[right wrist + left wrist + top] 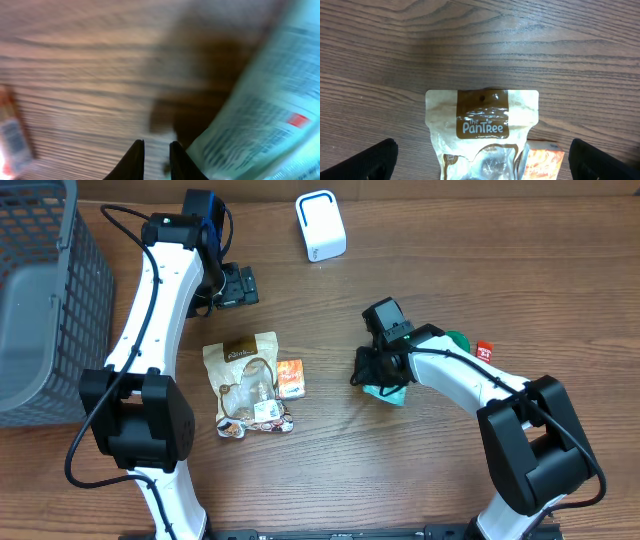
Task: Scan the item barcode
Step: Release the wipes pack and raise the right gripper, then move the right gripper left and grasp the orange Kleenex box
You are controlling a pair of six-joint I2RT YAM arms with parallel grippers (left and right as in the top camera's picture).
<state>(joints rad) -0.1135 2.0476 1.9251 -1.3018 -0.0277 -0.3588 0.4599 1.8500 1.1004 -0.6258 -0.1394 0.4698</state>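
Note:
A white barcode scanner (320, 225) stands at the back of the table. A pale teal printed packet (388, 392) lies at mid-right, and it shows blurred in the right wrist view (260, 115), raised over its shadow. My right gripper (365, 370) hovers at the packet's left edge. Its fingers (137, 160) leave only a narrow gap, bare wood shows between them, and the packet sits just right of them. My left gripper (238, 285) stands wide open above a beige Pantree pouch (482, 117), holding nothing. I can make out no barcode.
A small orange box (290, 378) lies against the pouch's right side. A green item (457, 340) and a small red one (485, 350) lie behind the right arm. A grey wire basket (45, 300) fills the left edge.

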